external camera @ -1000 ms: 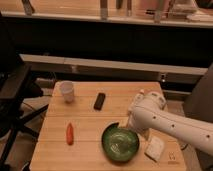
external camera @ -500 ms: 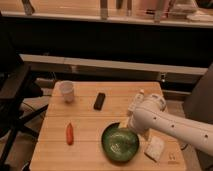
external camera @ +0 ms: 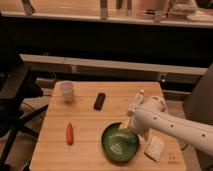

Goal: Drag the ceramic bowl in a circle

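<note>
Camera view: wooden table (external camera: 90, 145), dim room, claw (external camera: 127, 129) apart at rim of ceramic bowl (external camera: 116, 148).

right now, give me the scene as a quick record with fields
surface: wooden table
ceramic bowl: dark green, near edge, centre
gripper: at the bowl's far right rim
white cup: upright, far left corner
black bar: far side, middle
orange item: left of bowl, apart
white packet: right of bowl

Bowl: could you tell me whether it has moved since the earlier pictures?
No: the bowl keeps its gap to the cup; gripper is at its far rim.
</note>
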Robot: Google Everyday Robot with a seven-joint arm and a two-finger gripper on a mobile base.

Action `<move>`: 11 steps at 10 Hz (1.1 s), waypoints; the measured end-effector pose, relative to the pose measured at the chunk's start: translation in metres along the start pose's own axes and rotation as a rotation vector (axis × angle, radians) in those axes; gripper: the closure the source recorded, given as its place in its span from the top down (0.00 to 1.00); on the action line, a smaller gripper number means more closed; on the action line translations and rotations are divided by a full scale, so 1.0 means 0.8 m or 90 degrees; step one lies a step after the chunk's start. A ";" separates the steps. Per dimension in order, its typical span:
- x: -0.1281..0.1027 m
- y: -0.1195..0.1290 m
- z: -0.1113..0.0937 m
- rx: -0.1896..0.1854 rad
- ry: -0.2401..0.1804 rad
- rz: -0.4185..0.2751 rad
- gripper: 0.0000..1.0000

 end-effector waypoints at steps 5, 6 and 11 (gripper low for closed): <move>0.005 0.004 0.029 0.007 -0.020 -0.014 0.80; 0.006 0.005 0.031 0.009 -0.022 -0.014 0.80; 0.010 0.002 0.044 0.012 -0.042 -0.022 0.80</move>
